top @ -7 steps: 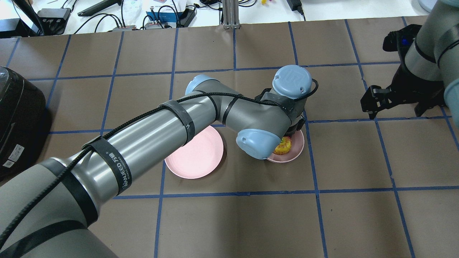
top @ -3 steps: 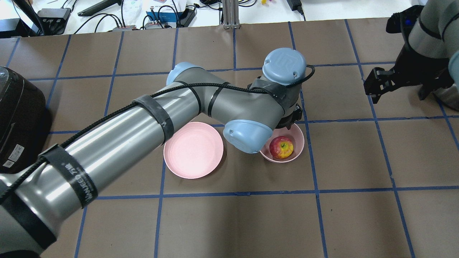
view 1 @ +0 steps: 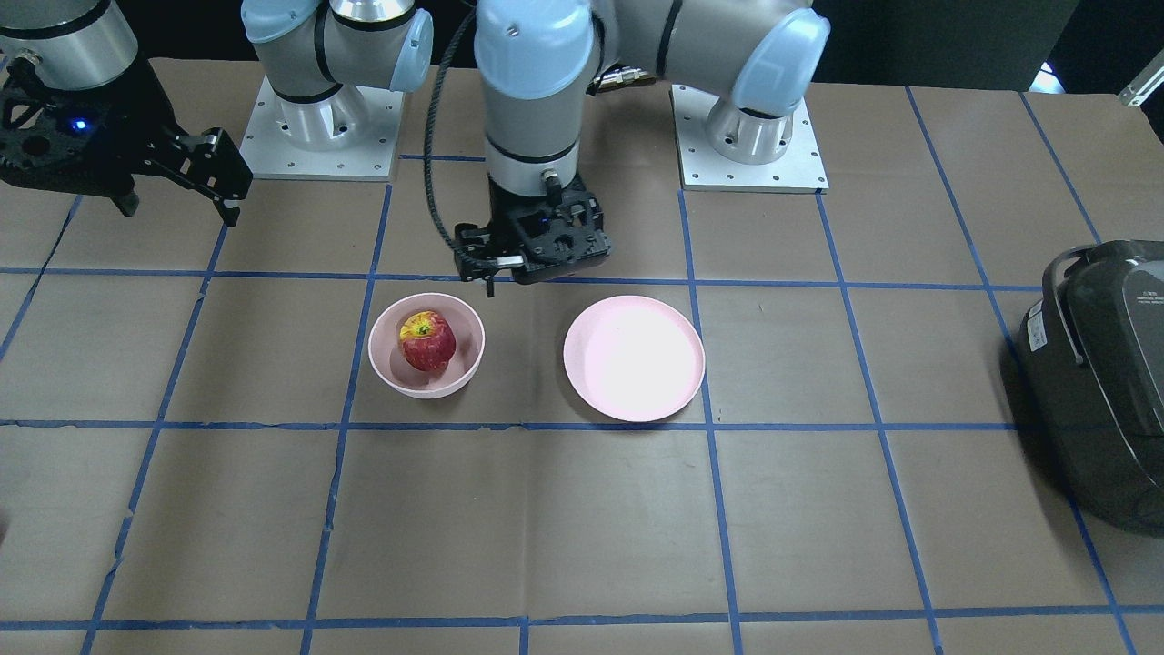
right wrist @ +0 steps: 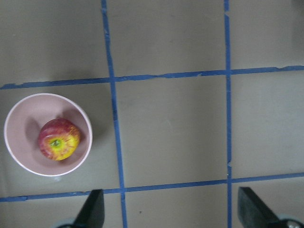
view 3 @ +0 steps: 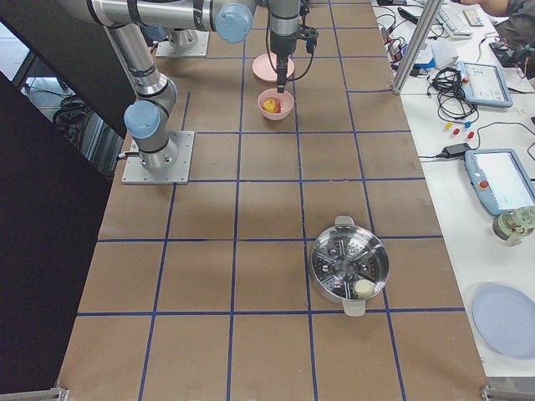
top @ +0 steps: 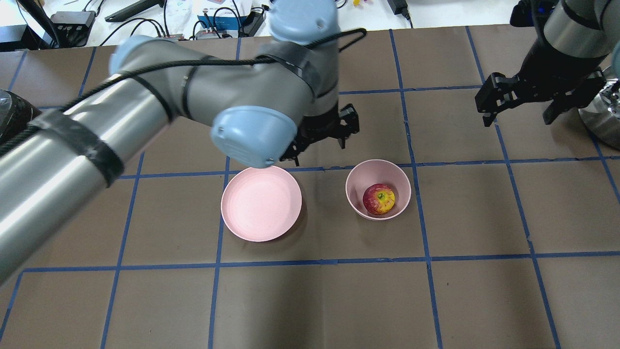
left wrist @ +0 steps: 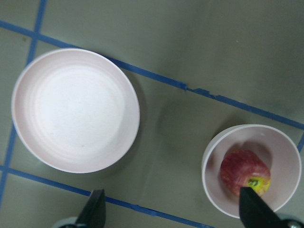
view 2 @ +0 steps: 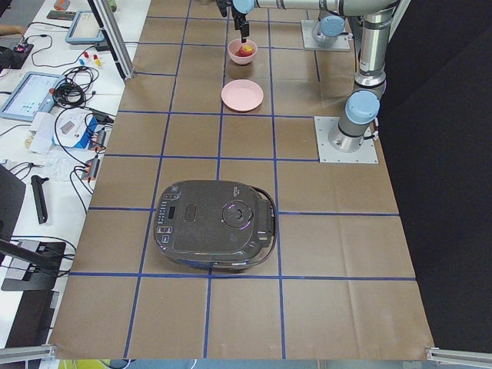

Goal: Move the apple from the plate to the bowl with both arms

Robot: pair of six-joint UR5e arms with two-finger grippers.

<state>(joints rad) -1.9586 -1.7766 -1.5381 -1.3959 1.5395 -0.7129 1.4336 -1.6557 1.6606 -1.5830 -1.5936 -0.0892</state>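
Note:
The red apple [view 1: 427,341] with its yellow-green top sits inside the deep pink bowl [view 1: 461,353]. It also shows in the overhead view [top: 379,199] and both wrist views [left wrist: 244,172] [right wrist: 59,139]. The flat pink plate [view 1: 634,357] lies empty beside the bowl [top: 359,180]. My left gripper [top: 317,145] is open and empty. It hovers above the gap between plate [top: 261,203] and bowl. My right gripper [top: 517,116] is open and empty, raised well to the right of the bowl.
A black rice cooker [view 1: 1100,364] stands at my left end of the table. A steel steamer pot [view 3: 349,267] stands at the right end. Cables and devices [top: 213,22] lie beyond the far edge. The two arm bases [view 1: 750,136] are on my side.
My left gripper has lifted off the bowl and pulled back and leftward, leaving the apple in the bowl. My right gripper has moved farther from me.

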